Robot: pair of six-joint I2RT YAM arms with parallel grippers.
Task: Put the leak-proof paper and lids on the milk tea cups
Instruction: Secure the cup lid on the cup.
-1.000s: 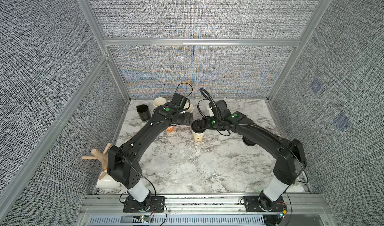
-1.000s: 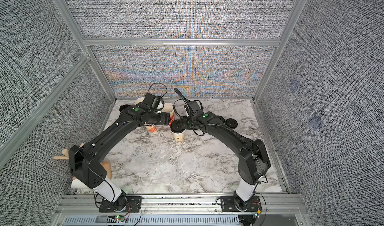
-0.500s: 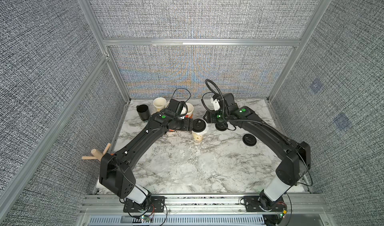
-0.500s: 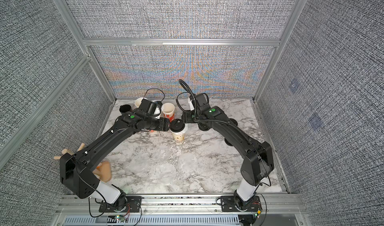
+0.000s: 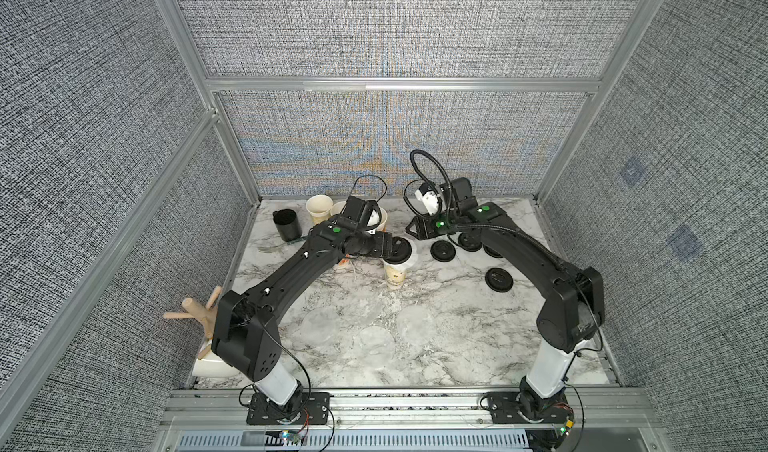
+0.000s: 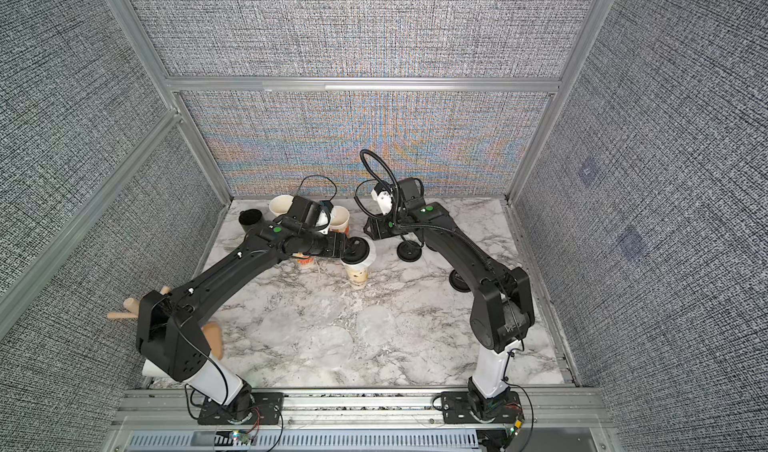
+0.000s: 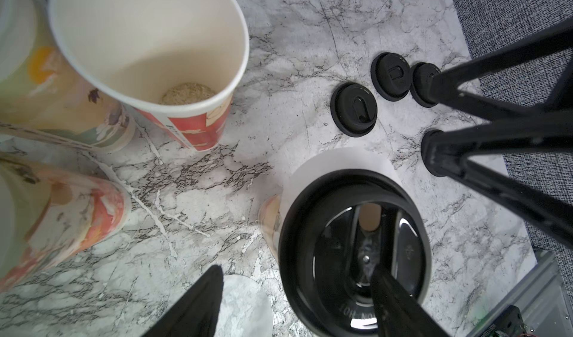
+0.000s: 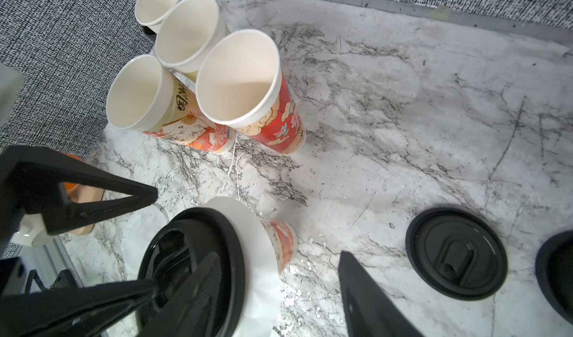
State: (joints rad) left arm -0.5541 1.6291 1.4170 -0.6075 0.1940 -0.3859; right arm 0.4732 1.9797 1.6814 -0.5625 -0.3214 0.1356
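Left fingers (image 7: 198,304) apart, one tip on the black lid (image 7: 353,242) pinning paper (image 7: 341,162) onto the cup (image 7: 269,224) beneath; right fingers (image 8: 372,295) apart, empty, now backed off: one cup covered, four open.

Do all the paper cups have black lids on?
No, only one cup wears a black lid; the red cup and three more beside it stand open with nothing on top.

Both top views look steeply down from high above the front edge onto the whole bench (image 5: 478,371), nearly identical; each wrist view hangs close over the bench, tilted downward; both wrist views share the black lid (image 7: 297,227) and open cups (image 8: 235,81).
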